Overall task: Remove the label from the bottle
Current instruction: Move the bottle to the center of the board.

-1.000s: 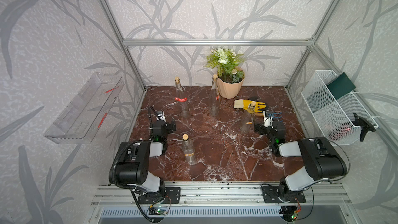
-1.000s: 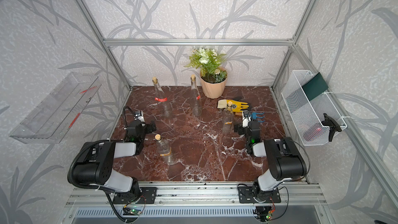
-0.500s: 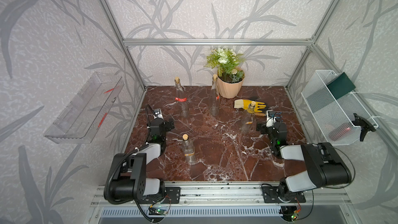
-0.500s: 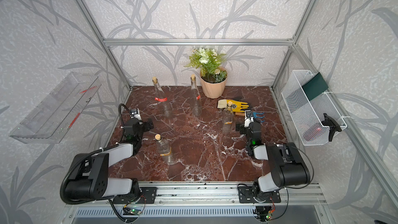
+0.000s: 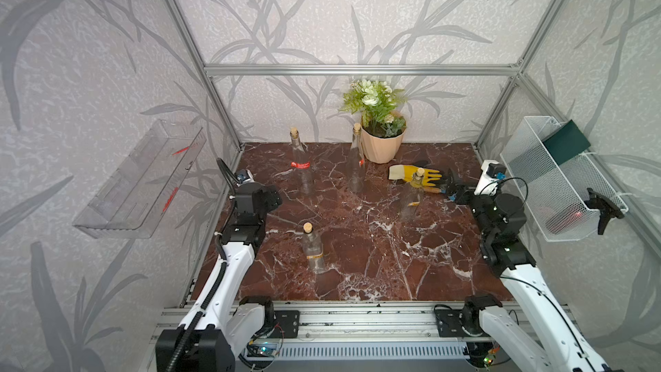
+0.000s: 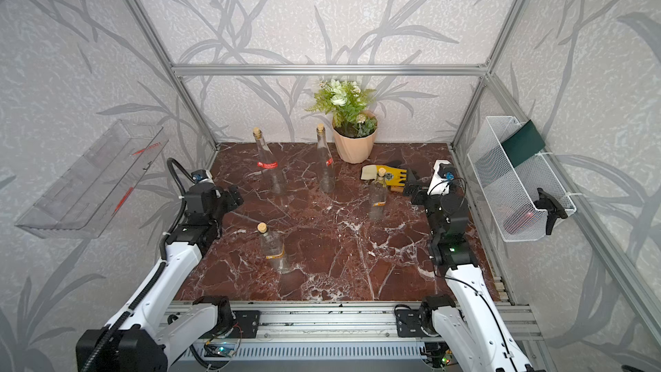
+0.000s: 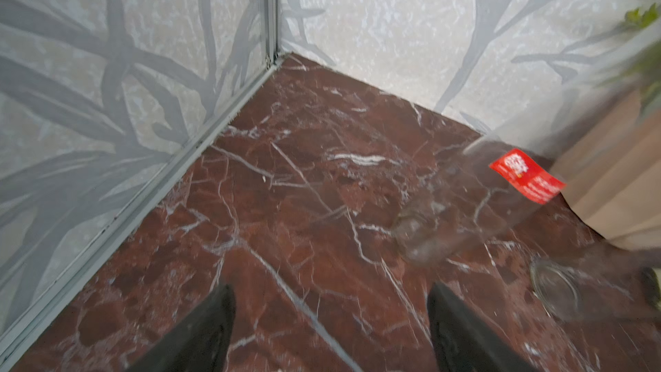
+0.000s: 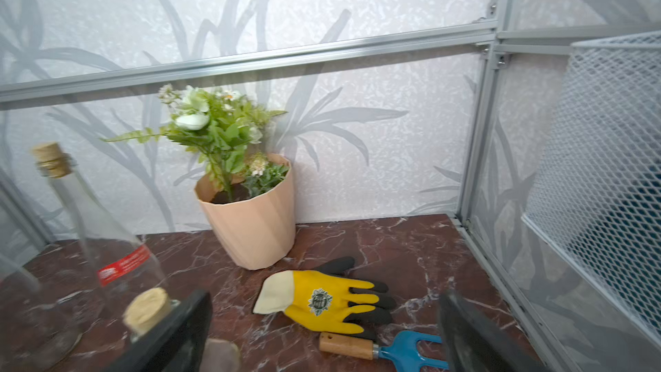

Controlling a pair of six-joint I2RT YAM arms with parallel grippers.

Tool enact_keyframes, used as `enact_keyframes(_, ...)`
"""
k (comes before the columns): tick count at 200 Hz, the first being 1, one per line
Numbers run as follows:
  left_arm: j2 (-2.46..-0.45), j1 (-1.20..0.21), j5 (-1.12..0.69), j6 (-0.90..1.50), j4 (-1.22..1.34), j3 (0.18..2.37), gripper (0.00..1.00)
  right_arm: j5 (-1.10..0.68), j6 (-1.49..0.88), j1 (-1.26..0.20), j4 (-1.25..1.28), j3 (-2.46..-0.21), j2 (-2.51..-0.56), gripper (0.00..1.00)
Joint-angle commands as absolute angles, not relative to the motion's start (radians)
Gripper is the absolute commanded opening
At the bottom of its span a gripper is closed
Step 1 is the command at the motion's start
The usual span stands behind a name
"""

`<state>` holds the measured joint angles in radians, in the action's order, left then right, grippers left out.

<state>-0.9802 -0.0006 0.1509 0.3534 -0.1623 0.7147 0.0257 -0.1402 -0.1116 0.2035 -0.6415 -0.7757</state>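
Observation:
Several clear corked bottles stand on the marble floor. One at the back left (image 5: 301,166) wears a red label band (image 7: 525,177); a back middle one (image 5: 355,164) has a small red label. A short bottle (image 5: 411,195) with a yellow label stands by the glove, and another yellow-labelled one (image 5: 313,250) is near the front. My left gripper (image 5: 273,197) (image 7: 331,316) hovers open and empty at the left wall, short of the red-banded bottle. My right gripper (image 5: 452,184) (image 8: 323,331) is open above the glove, with the short bottle's cork (image 8: 146,309) beside one finger.
A potted plant (image 5: 381,144) stands at the back wall. A yellow glove (image 8: 322,298) and a blue hand rake (image 8: 393,352) lie under my right gripper. A white mesh basket (image 5: 558,180) hangs on the right wall and a clear shelf (image 5: 143,180) on the left wall.
Both arms have unfolded from their low rest pose and risen, carrying the grippers up and toward the back of the floor. The bottles have not moved.

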Motion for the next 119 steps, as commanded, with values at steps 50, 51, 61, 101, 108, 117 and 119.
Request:
enact_keyframes(50,-0.741,-0.013,-0.087,0.343,-0.561,0.744,0.86,-0.134,0.016,-0.342,-0.16,-0.808,-0.861,0.99)
enact_keyframes(51,-0.738,-0.013,-0.09,0.341,-0.562,0.744,0.86,-0.136,0.016,-0.343,-0.16,-0.809,-0.863,0.99)
enact_keyframes(61,-0.725,-0.013,-0.119,0.325,-0.571,0.746,0.87,-0.143,0.02,-0.344,-0.156,-0.82,-0.887,0.99)
enact_keyframes(101,-0.735,-0.013,-0.222,0.28,-0.591,0.75,0.88,-0.153,0.054,-0.345,-0.128,-0.869,-0.987,0.99)
enact_keyframes(108,-0.735,-0.014,-0.245,0.274,-0.587,0.749,0.88,-0.156,0.061,-0.345,-0.121,-0.875,-1.003,1.0)
enact_keyframes(117,-0.738,-0.014,-0.276,0.261,-0.58,0.748,0.88,-0.166,0.065,-0.344,-0.113,-0.884,-1.024,1.0)
enact_keyframes(119,-0.738,-0.014,-0.283,0.257,-0.58,0.748,0.88,-0.168,0.066,-0.345,-0.112,-0.886,-1.028,1.0)
